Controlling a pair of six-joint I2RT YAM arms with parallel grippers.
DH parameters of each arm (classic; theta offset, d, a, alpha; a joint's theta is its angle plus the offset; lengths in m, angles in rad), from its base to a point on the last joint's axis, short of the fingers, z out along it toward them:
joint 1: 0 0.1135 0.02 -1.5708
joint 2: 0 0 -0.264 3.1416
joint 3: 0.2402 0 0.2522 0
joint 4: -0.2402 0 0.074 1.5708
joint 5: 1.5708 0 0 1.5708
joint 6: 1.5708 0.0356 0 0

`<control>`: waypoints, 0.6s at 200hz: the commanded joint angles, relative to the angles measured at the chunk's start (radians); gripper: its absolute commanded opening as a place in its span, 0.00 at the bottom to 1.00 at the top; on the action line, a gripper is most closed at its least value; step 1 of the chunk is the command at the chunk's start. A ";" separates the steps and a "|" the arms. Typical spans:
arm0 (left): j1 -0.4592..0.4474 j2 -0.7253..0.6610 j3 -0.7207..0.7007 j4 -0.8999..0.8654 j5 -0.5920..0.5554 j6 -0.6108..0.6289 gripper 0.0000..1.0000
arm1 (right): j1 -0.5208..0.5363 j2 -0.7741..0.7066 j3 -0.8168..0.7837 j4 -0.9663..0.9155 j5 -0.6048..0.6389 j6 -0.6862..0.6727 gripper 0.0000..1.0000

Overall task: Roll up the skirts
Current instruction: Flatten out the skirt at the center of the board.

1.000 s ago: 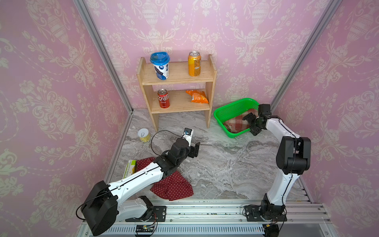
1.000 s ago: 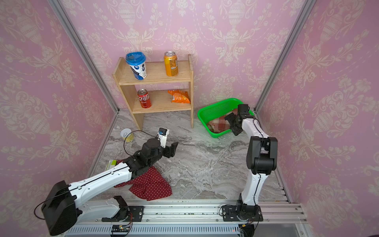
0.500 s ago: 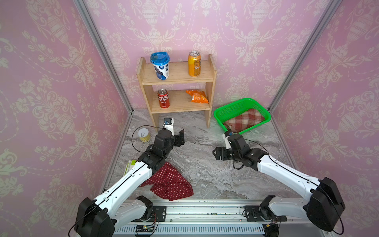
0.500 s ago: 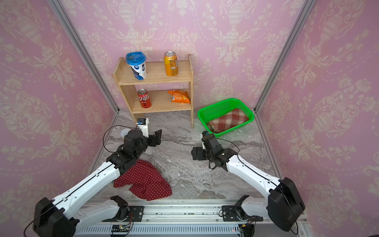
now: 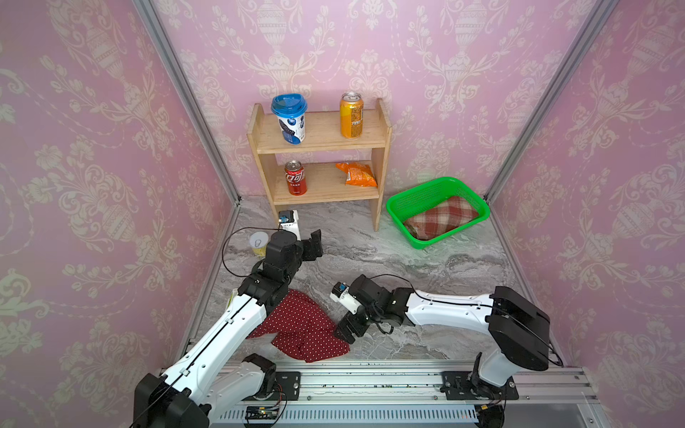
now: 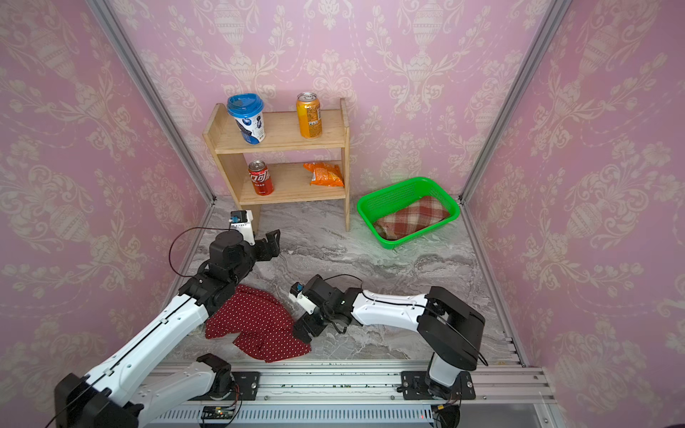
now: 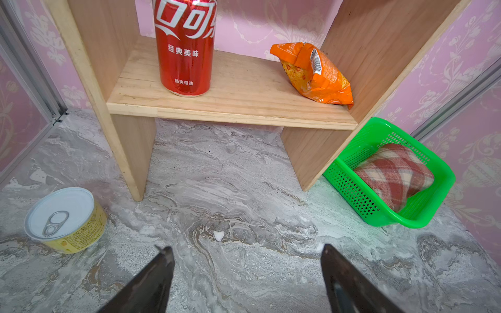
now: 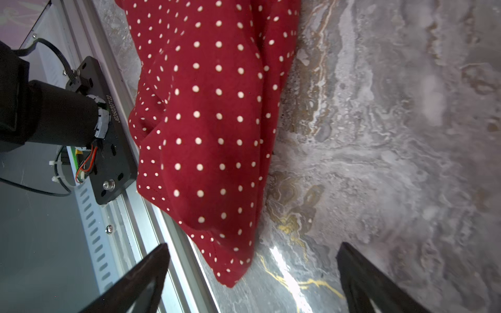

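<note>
**Wooden shelf** (image 5: 322, 138): straight ahead of the left pincer (image 7: 245, 248).
**Upper board:** blue-lidded cup (image 5: 290, 118) and orange can (image 5: 351, 115), both upright.
**Lower board:** red cola can (image 7: 185, 46), upright, and orange snack bag (image 7: 311, 73), lying down and well apart from the can.
**Marble tabletop** (image 7: 230, 176): a yellow tin (image 7: 65, 220) with a pull-tab lid stands near the pincer, to its left. A green basket (image 7: 349, 189) sits farther off to its right, just beside the shelf's side panel.
**Pink patterned wallpaper** (image 5: 370, 44): behind the shelf.
</note>
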 commanded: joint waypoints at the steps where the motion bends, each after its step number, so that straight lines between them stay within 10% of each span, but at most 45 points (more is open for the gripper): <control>1: 0.018 -0.026 -0.021 -0.025 0.030 -0.028 0.86 | 0.030 0.041 0.033 0.018 -0.040 -0.049 0.96; 32: 0.037 -0.035 -0.038 -0.021 0.037 -0.033 0.86 | 0.053 0.123 0.069 0.012 -0.037 -0.053 0.81; 71: 0.054 -0.032 -0.042 -0.025 0.051 -0.024 0.86 | 0.038 0.110 0.092 -0.025 0.043 -0.066 0.02; 120: 0.055 0.049 -0.006 -0.039 0.104 0.035 0.86 | -0.207 -0.095 0.039 -0.117 0.031 -0.099 0.00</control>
